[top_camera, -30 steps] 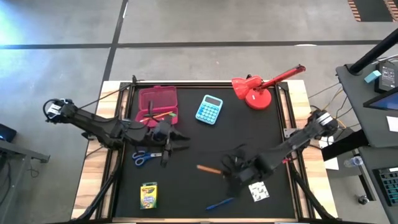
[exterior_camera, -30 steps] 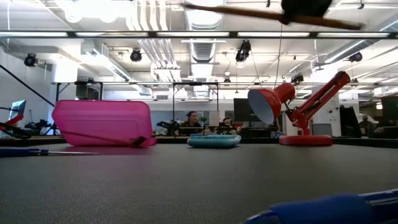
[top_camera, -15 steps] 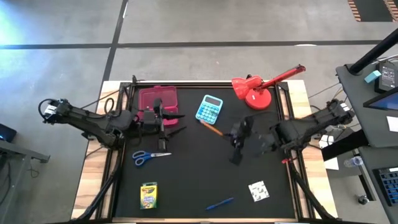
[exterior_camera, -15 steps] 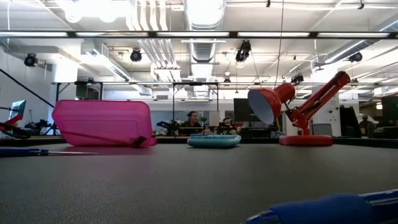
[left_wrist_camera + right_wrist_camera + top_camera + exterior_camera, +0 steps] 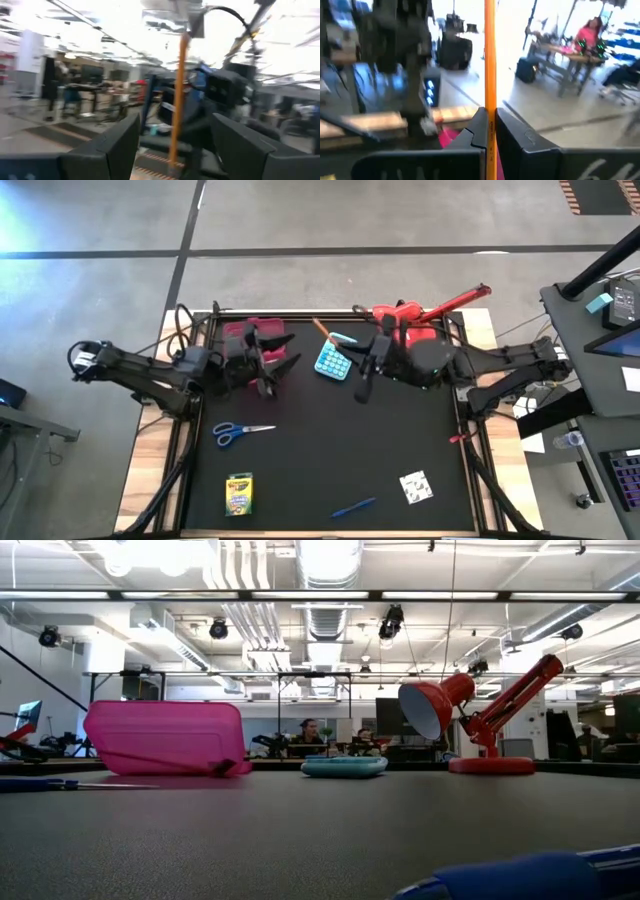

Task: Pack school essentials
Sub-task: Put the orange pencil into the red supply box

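Black matting covers the tabletop (image 5: 330,450), framed by pale wood edges, with an open workshop of desks and screens beyond it in the low view. Up near the far edge, the right gripper (image 5: 362,365) is pinched tight on an orange pencil (image 5: 325,333); its wrist view shows the two dark fingers (image 5: 476,131) closed to a thin slit with the pencil (image 5: 490,65) standing straight up between them. That pencil's far end reaches over the turquoise calculator (image 5: 334,357), which lies just beside the right gripper, and a red desk lamp (image 5: 415,320) sits just behind that arm. Facing it across a short gap, the left gripper (image 5: 268,364) hangs over the pink case (image 5: 240,337) with its fingers (image 5: 112,145) spread wide and holding nothing; its wrist view looks between them at the pencil (image 5: 176,100) and the other arm. Well clear of both grippers, toward the near edge, lie the rest of the supplies: blue-handled scissors (image 5: 240,432) near the left gripper's side, a yellow-green crayon box (image 5: 239,494) farther on, a blue pen (image 5: 354,506) and a white patterned square (image 5: 416,486) on the right gripper's side. Printing on the crayon box is too small to read, and no other lettering can be made out. At table height, the pink case (image 5: 165,738), calculator (image 5: 344,767) and lamp (image 5: 470,710) line the far edge, with the pen (image 5: 520,878) blurred in the near corner.
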